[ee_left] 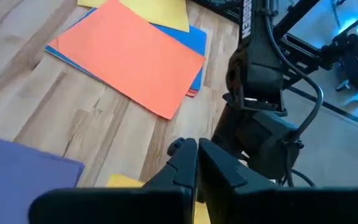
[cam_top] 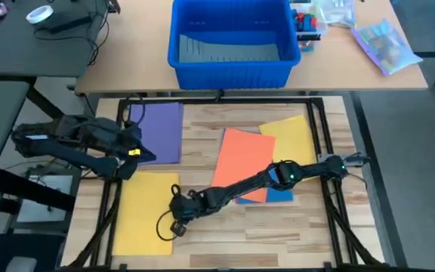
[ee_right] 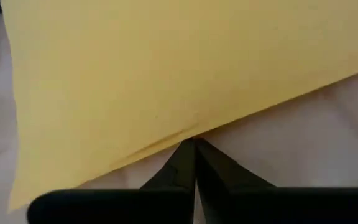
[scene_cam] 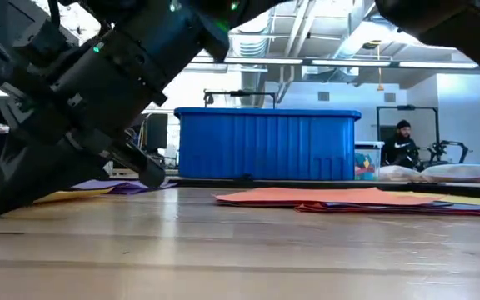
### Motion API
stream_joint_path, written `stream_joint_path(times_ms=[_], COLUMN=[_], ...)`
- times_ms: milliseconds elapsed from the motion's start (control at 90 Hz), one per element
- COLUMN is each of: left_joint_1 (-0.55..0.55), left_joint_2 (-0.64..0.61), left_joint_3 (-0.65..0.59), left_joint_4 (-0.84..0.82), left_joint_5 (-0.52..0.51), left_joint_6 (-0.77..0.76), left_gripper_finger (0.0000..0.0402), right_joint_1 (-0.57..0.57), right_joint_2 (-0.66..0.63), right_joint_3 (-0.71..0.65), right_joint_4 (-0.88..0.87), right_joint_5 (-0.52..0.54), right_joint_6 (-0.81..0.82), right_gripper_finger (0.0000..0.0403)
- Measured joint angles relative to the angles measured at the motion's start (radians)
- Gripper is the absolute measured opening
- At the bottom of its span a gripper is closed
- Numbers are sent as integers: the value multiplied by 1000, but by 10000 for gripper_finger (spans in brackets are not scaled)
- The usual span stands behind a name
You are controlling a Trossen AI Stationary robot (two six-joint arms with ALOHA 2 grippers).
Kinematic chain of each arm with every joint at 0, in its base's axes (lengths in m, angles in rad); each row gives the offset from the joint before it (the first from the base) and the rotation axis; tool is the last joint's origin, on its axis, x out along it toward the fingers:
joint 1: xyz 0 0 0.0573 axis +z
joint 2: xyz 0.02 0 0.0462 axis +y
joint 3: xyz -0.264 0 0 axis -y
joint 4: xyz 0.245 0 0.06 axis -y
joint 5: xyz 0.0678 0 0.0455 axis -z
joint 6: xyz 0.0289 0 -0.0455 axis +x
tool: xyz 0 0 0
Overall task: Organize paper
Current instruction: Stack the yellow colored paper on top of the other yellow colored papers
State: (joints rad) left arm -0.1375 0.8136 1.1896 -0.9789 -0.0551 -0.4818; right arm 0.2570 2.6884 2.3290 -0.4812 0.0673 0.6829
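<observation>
A yellow sheet [cam_top: 146, 215] lies flat at the near left of the wooden table, and a purple sheet [cam_top: 161, 132] lies beyond it. At centre right an orange sheet [cam_top: 244, 162] tops a loose pile, over a blue sheet [cam_top: 280, 195] and another yellow sheet [cam_top: 291, 134]. My right gripper [cam_top: 174, 215] reaches across the table, shut, with its tips at the near-left yellow sheet's right edge. My left gripper [cam_top: 148, 155] is shut beside the purple sheet's near right corner and holds nothing. My right gripper meets the yellow sheet's right edge [ee_right: 185, 138] with its shut fingertips [ee_right: 180, 163]. The fingers come from the table's right, slanting down. The sheet lies flat on the table. I cannot tell whether any paper is caught between the tips.
A big blue bin [cam_top: 229, 38] stands on the far table, with a clear plastic bag [cam_top: 384, 41] to its right and a tape roll [cam_top: 40, 13] at far left. Black frame rails [cam_top: 319, 128] border the work surface. A person [scene_cam: 402, 142] sits in the room behind.
</observation>
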Motion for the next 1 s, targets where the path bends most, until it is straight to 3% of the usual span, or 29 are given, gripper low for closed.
stream_joint_path(times_ms=[289, 633, 811, 911, 1000], left_joint_1=[0, 0, 2, 25, 30], left_joint_2=[18, -14, -8, 24, 84], left_joint_3=[0, 0, 0, 0, 1], left_joint_4=[-3, 23, 39, 58, 135], left_joint_5=[0, -1, -2, -3, -5], left_joint_6=[16, 18, -89, -233, -234], left_gripper_finger=[0, 0, 0, 0, 0], right_joint_1=[1, 57, 100, 106, 129], right_joint_2=[0, -127, -319, -446, -544], right_joint_3=[-1, 20, 21, 21, 21], right_joint_4=[10, -250, -540, -837, -1097], right_joint_5=[-27, -35, 130, 154, 283], right_joint_6=[-24, 21, 194, 353, 483], right_gripper_finger=[0, 0, 0, 0, 2])
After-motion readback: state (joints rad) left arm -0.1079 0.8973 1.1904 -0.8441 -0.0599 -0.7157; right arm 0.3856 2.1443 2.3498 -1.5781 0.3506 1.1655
